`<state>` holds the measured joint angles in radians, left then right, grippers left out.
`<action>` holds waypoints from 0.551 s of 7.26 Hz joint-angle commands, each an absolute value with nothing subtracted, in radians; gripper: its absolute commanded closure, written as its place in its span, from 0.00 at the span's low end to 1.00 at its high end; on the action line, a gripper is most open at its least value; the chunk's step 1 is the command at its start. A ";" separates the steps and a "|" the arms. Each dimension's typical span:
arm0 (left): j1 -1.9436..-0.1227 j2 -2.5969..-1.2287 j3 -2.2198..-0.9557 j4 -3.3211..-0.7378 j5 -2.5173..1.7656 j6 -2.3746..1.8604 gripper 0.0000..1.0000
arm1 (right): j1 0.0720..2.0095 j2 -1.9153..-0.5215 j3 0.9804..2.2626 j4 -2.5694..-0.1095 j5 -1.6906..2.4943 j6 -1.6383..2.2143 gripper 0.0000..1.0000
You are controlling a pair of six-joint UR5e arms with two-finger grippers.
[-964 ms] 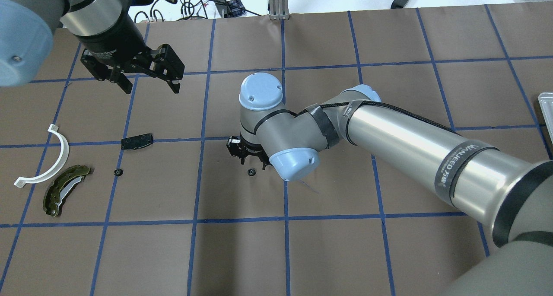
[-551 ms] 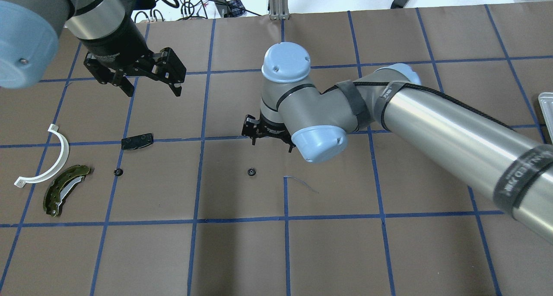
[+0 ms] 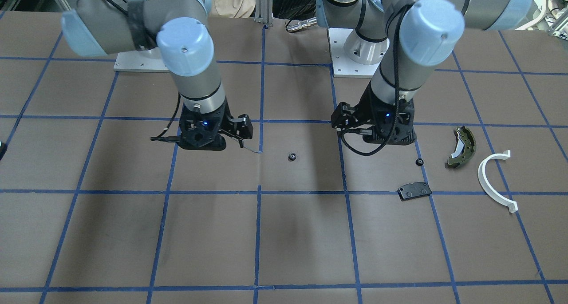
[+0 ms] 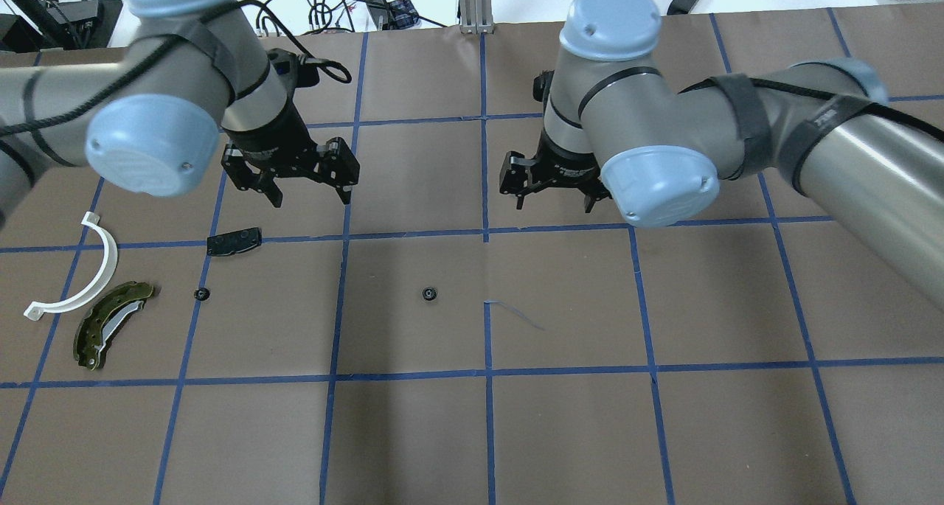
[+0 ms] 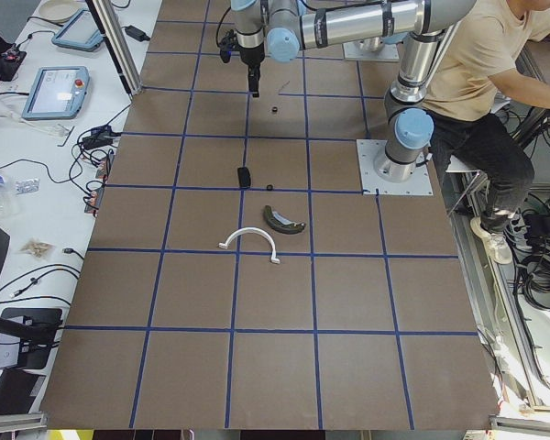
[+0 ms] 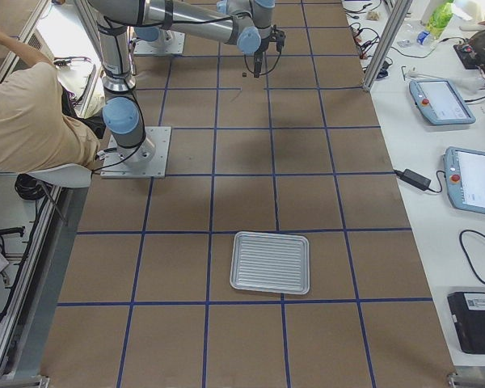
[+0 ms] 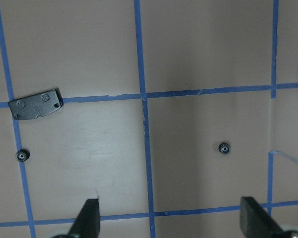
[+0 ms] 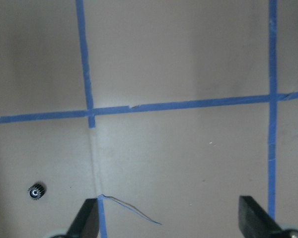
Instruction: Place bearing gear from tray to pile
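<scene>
A small black bearing gear (image 4: pixel 429 293) lies on the brown paper near the table's middle, also in the front view (image 3: pixel 291 157) and both wrist views (image 7: pixel 223 148) (image 8: pixel 36 191). A second small gear (image 4: pixel 199 293) lies by the pile: a black pad (image 4: pixel 234 241), an olive brake shoe (image 4: pixel 110 324) and a white half-ring (image 4: pixel 88 269). My right gripper (image 4: pixel 554 201) is open and empty, above and behind-right of the middle gear. My left gripper (image 4: pixel 310 194) is open and empty, above the paper behind the pad. The tray (image 6: pixel 271 261) lies far to the right.
The table is covered in brown paper with a blue tape grid. A loose strip of tape (image 4: pixel 516 315) curls up right of the middle gear. Cables (image 4: pixel 332 4) lie beyond the far edge. A person (image 5: pixel 477 82) sits behind the robot base.
My right gripper has risen off the middle gear and pulled away back and right, leaving the gear on the paper. My left gripper has come down, towards the paper.
</scene>
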<state>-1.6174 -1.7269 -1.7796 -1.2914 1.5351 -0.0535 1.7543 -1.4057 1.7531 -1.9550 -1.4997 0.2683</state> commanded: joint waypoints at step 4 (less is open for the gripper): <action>-1.820 -1.936 -1.942 -0.895 1.531 -0.400 0.00 | 1.531 -1.598 1.746 -1.723 -1.509 0.054 0.00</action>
<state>-1.7604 -1.8927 -1.9353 -0.9643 1.5322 -0.3097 1.5878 -1.5444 1.7468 -1.7907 -1.5052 0.1211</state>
